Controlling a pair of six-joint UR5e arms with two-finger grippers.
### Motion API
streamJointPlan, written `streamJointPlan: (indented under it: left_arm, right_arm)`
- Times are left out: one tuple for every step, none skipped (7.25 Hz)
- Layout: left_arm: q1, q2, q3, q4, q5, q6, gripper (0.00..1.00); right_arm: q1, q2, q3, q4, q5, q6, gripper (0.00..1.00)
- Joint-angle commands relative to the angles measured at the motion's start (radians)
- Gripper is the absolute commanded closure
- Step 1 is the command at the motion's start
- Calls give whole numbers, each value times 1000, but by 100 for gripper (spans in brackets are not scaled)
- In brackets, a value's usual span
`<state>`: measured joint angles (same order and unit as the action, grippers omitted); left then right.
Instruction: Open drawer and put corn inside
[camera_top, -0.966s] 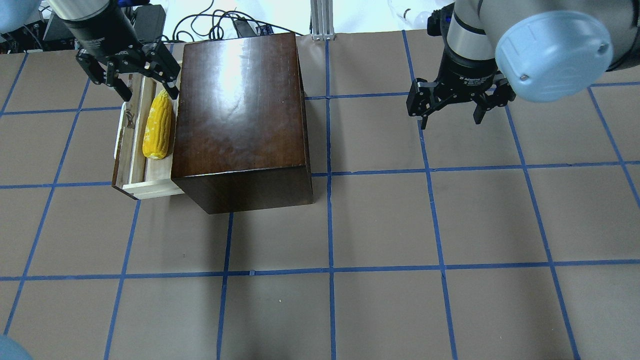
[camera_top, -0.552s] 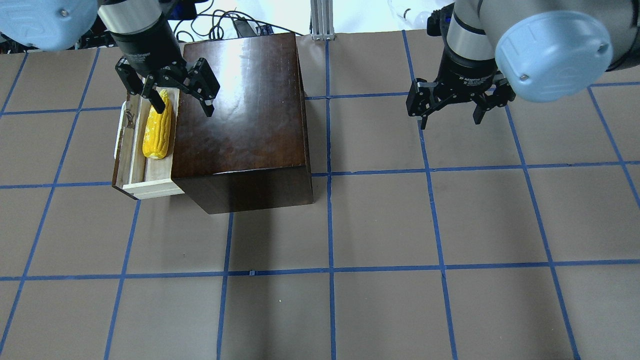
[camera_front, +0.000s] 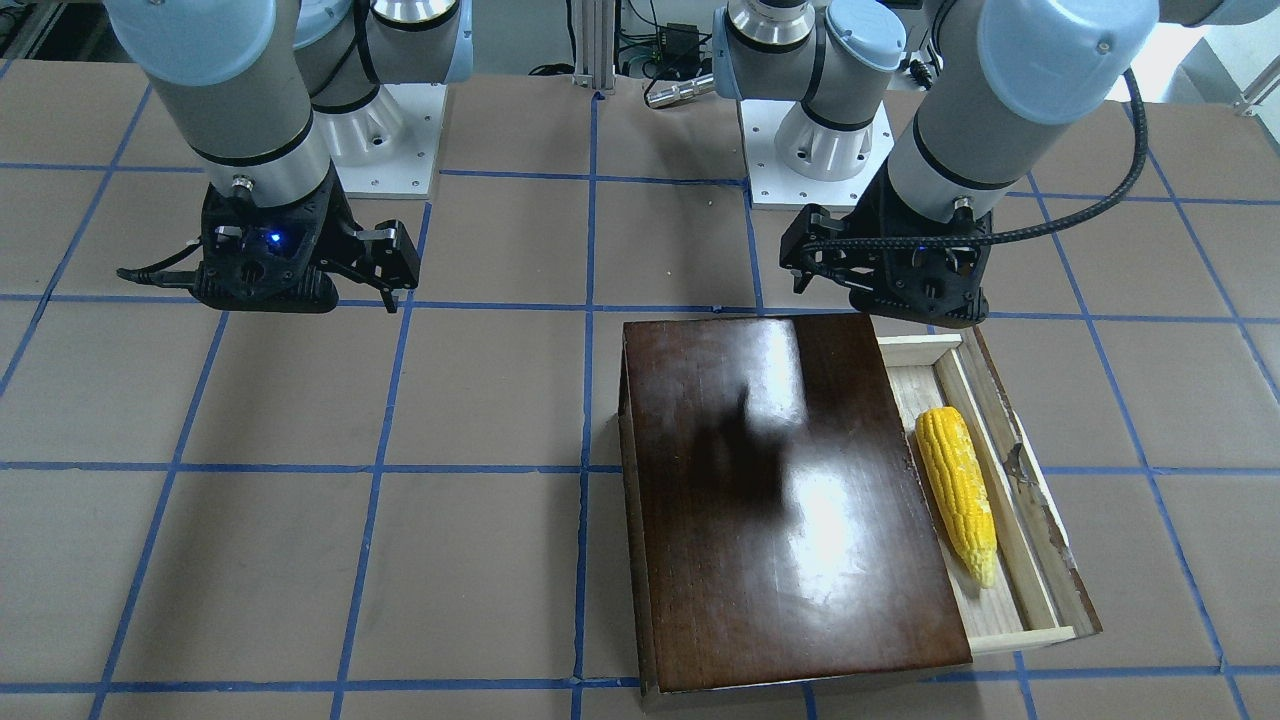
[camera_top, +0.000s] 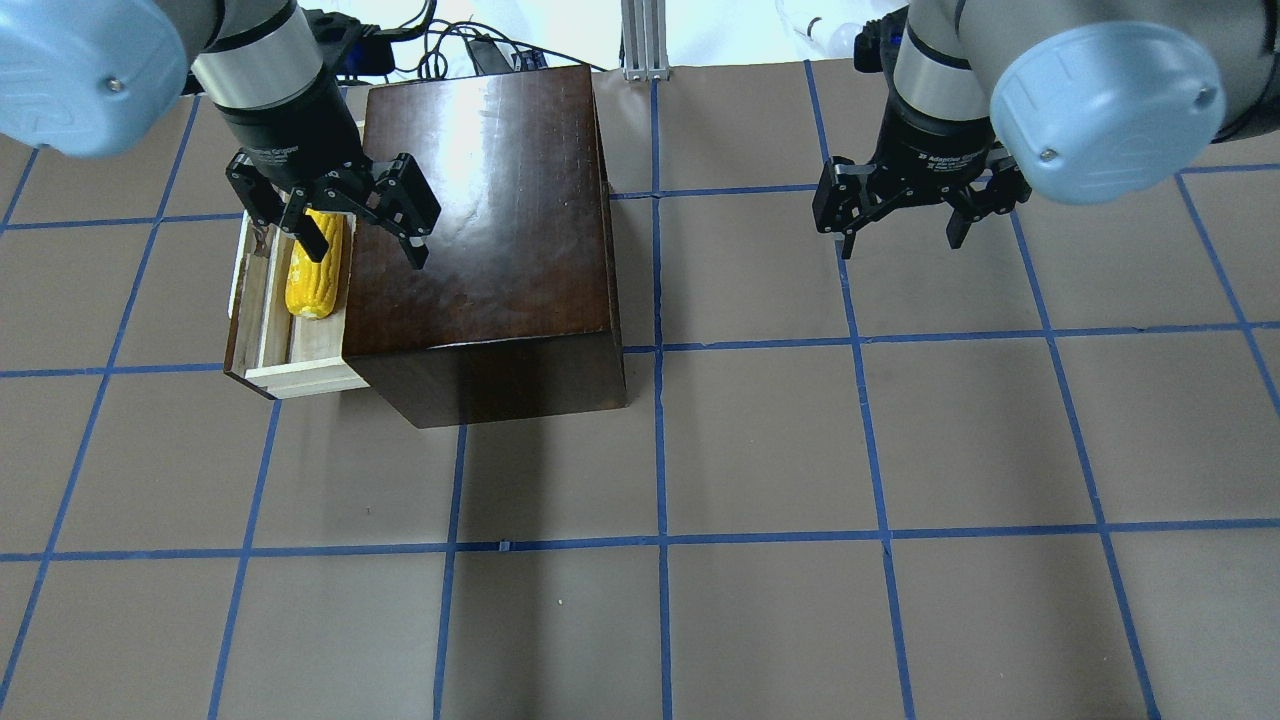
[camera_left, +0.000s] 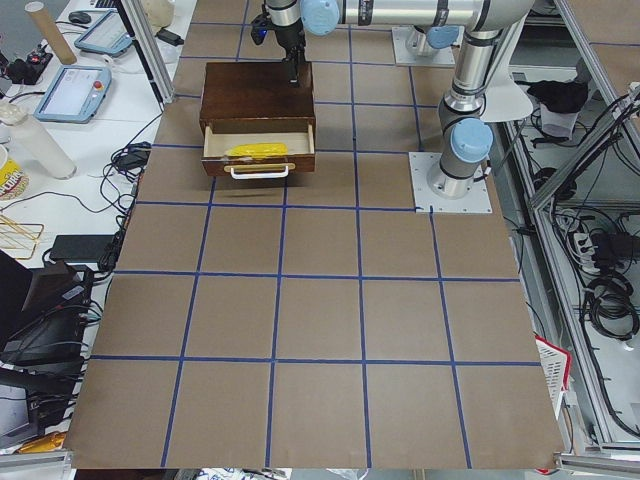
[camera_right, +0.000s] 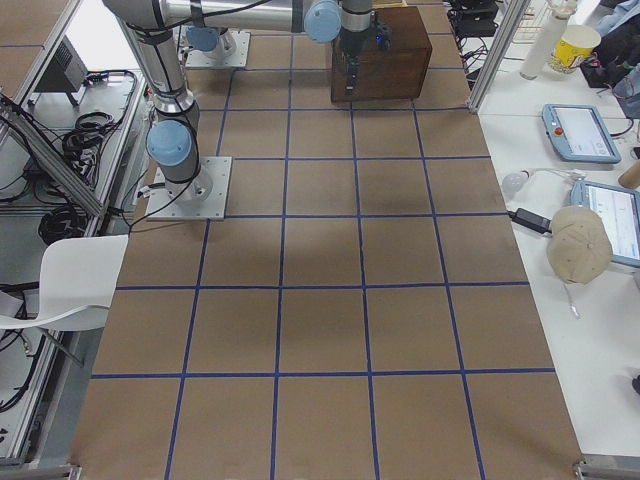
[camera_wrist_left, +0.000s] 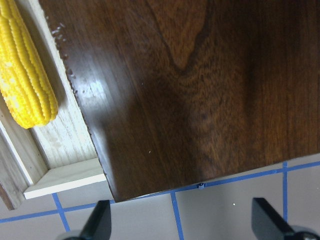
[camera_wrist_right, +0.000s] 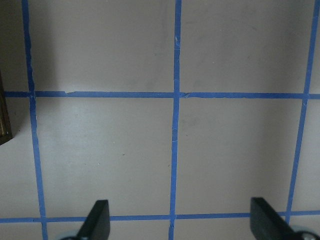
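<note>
Corn (camera_top: 312, 285) lies in the open drawer (camera_top: 300, 376), long axis parallel to its front panel, tip towards the table's edge opposite the robot. Left claw (camera_top: 368, 252) and right claw (camera_top: 901, 243) both wide, empty.

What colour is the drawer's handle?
White. The handle stands out against the dark brown front of the drawer; it shows best in the exterior left view.

Bright yellow corn (camera_front: 957, 490), kernels in neat rows, sits in the pale raw-wood drawer (camera_front: 1003, 613) near the black left gripper (camera_top: 368, 258). The box (camera_front: 780, 500) is glossy dark brown with swirling grain. Below the black right gripper (camera_top: 900, 246): tan table (camera_top: 800, 450), blue tape grid (camera_top: 660, 460).
</note>
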<state>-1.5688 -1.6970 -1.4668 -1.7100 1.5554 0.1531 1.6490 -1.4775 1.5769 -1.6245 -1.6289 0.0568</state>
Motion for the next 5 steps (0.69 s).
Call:
streamJointPlan:
  left_arm:
    - [23,7,-6,6,0,-1,0]
    - [27,8,-7,7,2,0,0]
    - [29,7,-7,7,3,-1,0]
    - [26,8,-7,7,2,-4,0]
    - [26,8,-16,9,2,-7,0]
  right_arm:
    - [0,0,0,0,-2,0,0]
    - [0,0,0,0,-2,0,0]
    - [0,0,0,-2,-2,0,0]
    - [0,-1,0,-2,-2,0,0]
    - [0,-1,0,0,-2,0,0]
